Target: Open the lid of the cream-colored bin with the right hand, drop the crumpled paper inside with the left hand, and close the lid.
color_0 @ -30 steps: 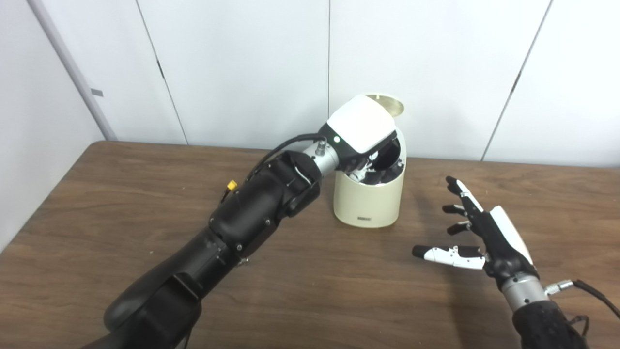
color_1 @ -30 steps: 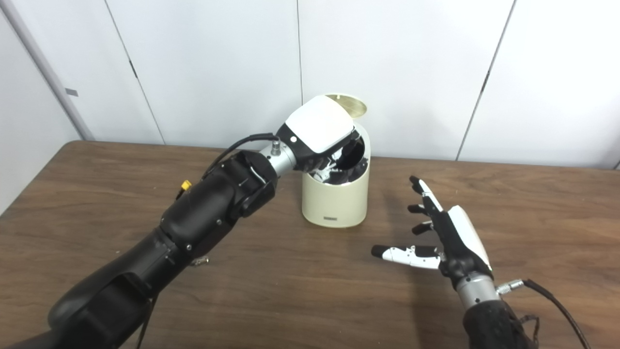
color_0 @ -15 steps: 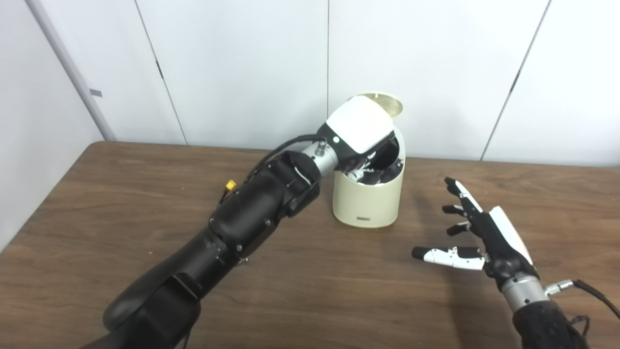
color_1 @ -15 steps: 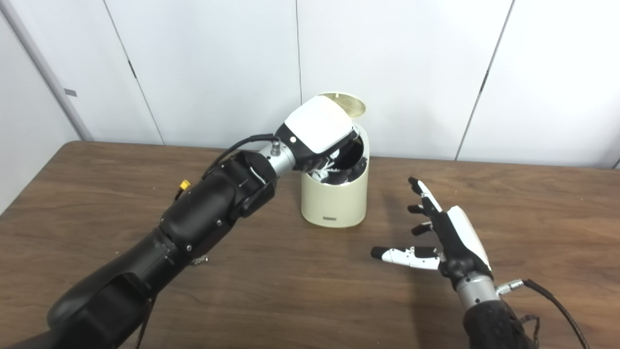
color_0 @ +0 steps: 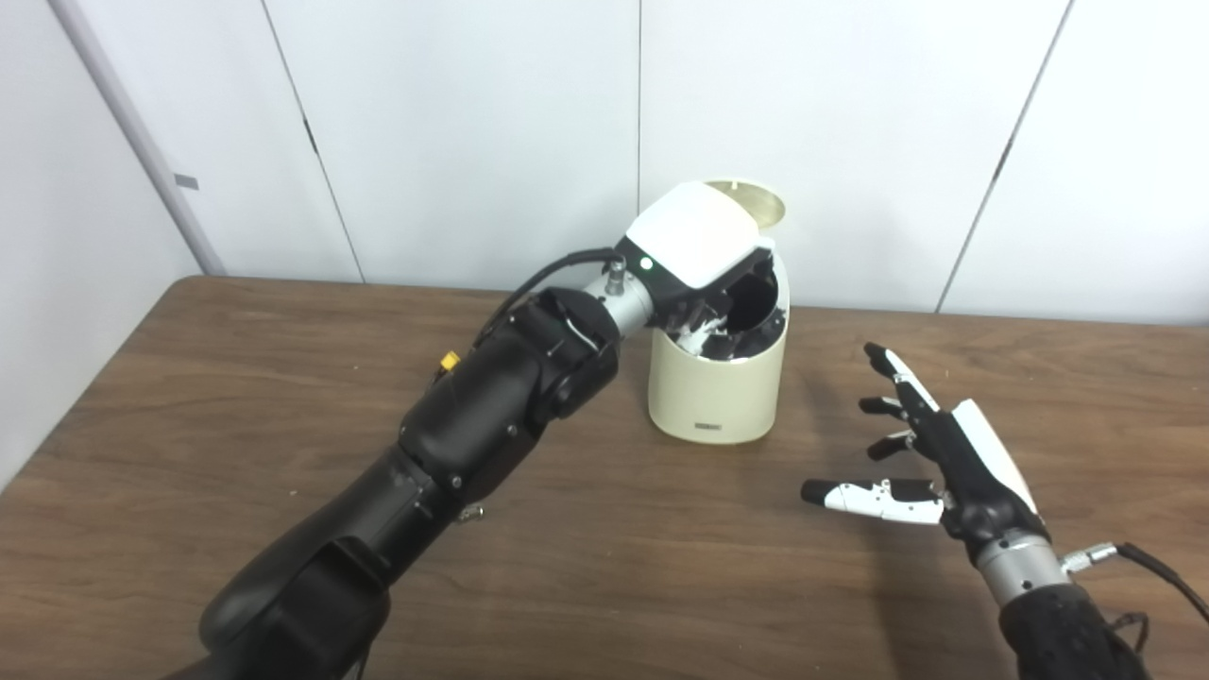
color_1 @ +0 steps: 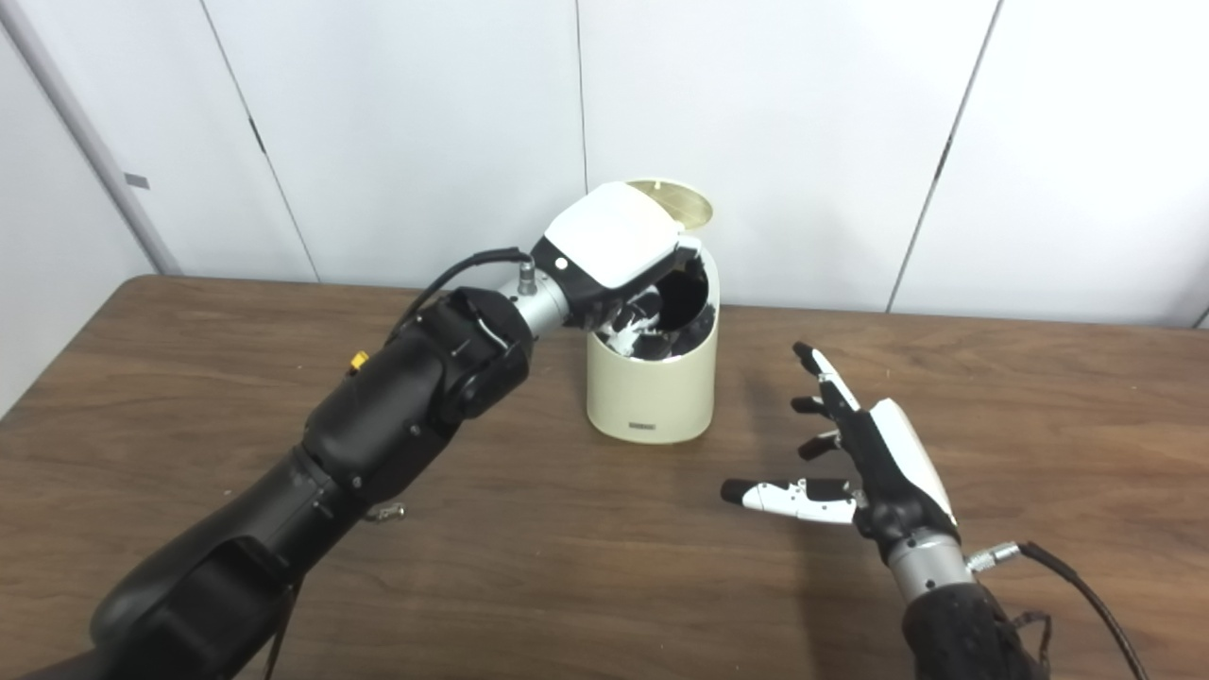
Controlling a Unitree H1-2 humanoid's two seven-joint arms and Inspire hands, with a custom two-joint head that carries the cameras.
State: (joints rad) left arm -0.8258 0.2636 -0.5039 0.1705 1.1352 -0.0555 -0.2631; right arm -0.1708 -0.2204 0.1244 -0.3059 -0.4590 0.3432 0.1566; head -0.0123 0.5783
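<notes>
Right hand [color_0: 945,463]: nearest the camera, raised a little above the table [color_0: 189,453], to the right of the bin and well apart from it. Fingers spread wide and pointing away toward the wall, thumb stretched out to the left. It holds nothing and touches nothing.

Left hand [color_1: 614,246]: arm reaches diagonally from the lower left up to the bin mouth. The white back of the hand faces the camera and covers the left part of the opening; the fingers [color_1: 631,316] curl down inside the rim. How far they are closed cannot be told, since the palm side is hidden.

Cream-colored bin [color_0: 718,397]: upright cylinder, long axis vertical, standing on the table just in front of the wall panels [color_0: 472,132]. Small dark label low on the front wall. Lid [color_0: 751,196] swung up and back behind the hand, only its gold-toned underside edge showing.

Crumpled paper: white bits show inside the dark opening under the fingers, but these cannot be separated from the hand's own white parts, so whether the paper is gripped or released is unclear.
</notes>
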